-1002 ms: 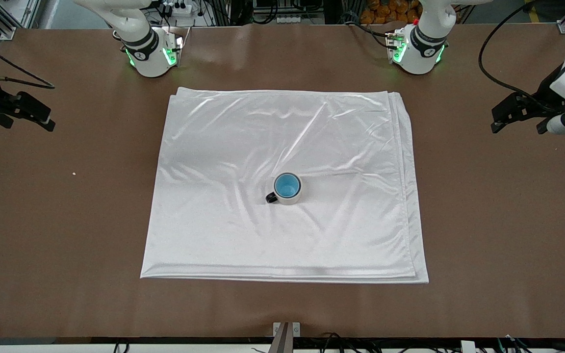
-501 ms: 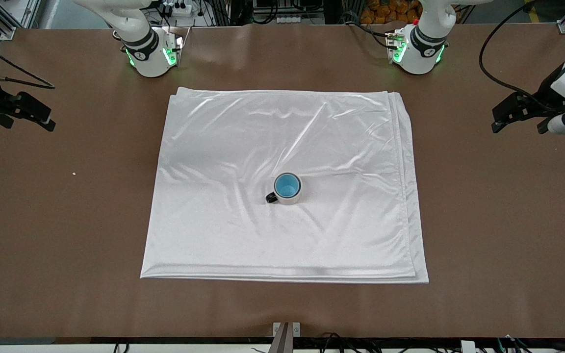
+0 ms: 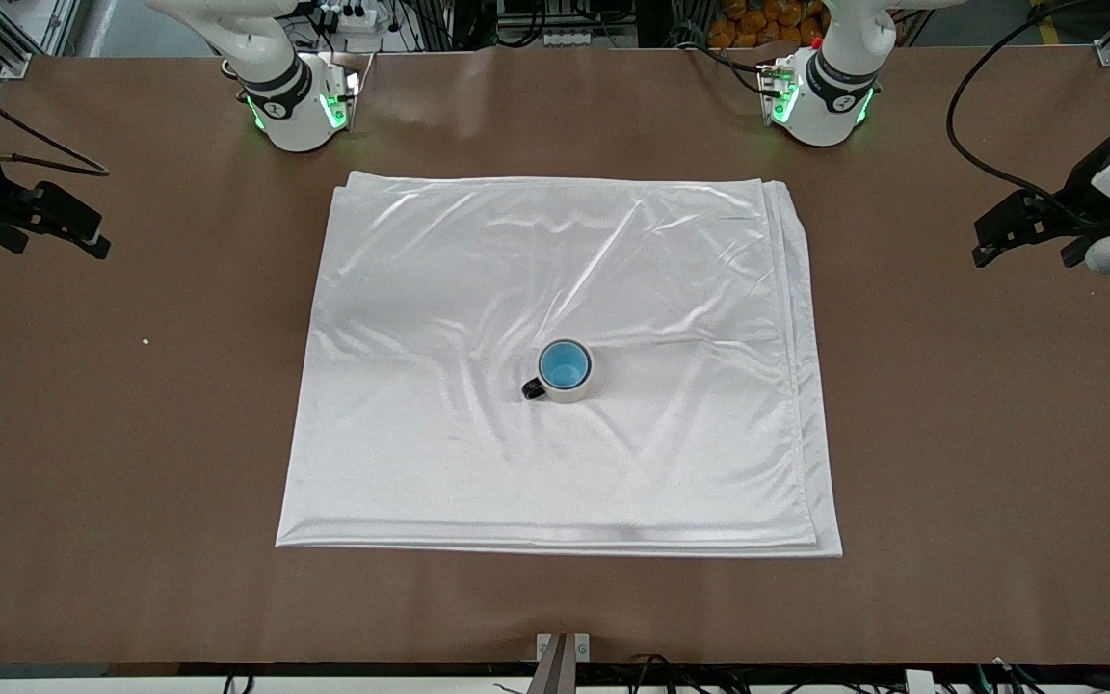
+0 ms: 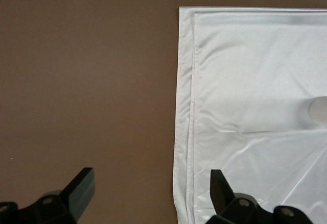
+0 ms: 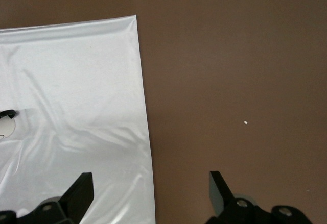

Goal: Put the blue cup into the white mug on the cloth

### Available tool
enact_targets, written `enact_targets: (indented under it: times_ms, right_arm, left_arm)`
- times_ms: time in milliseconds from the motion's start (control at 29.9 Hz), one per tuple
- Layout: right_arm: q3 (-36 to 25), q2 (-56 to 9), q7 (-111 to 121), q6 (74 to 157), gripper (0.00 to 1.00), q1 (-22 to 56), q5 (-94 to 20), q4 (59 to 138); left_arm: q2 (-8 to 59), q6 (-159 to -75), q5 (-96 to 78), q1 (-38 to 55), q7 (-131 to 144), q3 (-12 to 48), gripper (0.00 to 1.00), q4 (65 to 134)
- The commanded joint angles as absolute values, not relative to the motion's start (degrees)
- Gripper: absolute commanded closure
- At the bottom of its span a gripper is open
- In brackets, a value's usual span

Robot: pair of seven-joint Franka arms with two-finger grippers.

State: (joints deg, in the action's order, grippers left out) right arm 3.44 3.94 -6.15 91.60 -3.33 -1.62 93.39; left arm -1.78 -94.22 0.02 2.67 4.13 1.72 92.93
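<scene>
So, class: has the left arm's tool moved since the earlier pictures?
Yes. The left tool has drifted slightly toward the table's end, farther from the cloth's edge, over bare table; the white mug stayed put.

I can't read any text, label, brand, number or sign from here. The dark bands on the two arm bases [image 3: 290,92] [image 3: 830,92] carry small marks, but they are too small for me to make out.

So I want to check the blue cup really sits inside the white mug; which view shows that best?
The front view: the blue cup shows nested inside the white mug. Each wrist view catches only a sliver of the mug at its edge, no blue visible.
</scene>
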Motion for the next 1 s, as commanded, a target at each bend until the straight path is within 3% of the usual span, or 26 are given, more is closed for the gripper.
enact_targets:
  times_ms: [0, 969]
  right_arm:
    - [4.22, 3.43, -5.54, 90.70, 0.00, -4.31, -0.97, 92.29]
    - [4.22, 3.43, -5.54, 90.70, 0.00, -4.13, -1.23, 91.93]
  left_arm:
    - [-0.53, -92.90, -0.88, 1.67, 2.63, 1.93, 0.00, 91.14]
    - [0.09, -92.90, -0.70, 1.58, 2.64, 2.20, 0.00, 91.05]
